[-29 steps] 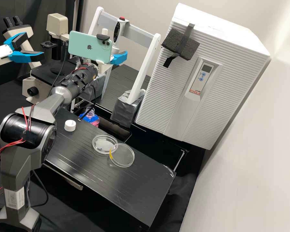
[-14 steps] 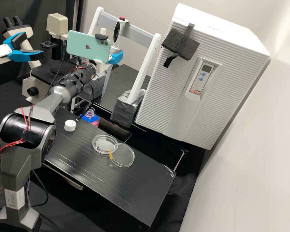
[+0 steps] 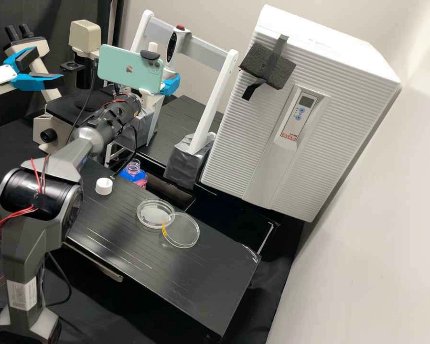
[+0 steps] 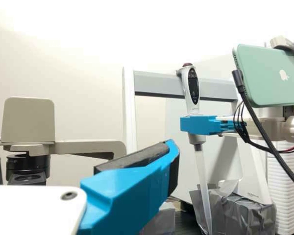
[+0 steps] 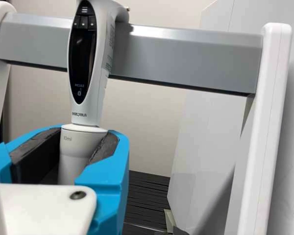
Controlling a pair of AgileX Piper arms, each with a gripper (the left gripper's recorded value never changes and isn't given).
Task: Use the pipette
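Before the grey crossbar (image 5: 186, 56), the right gripper (image 5: 73, 144) clasps the pipette (image 5: 88, 63) just below its handle.

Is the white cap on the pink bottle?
No, the white cap lies on the black board, apart from the open pink bottle.

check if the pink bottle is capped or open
Open: the bottle shows a bare neck with nothing on top, and a white cap lies apart from it on the black platform.
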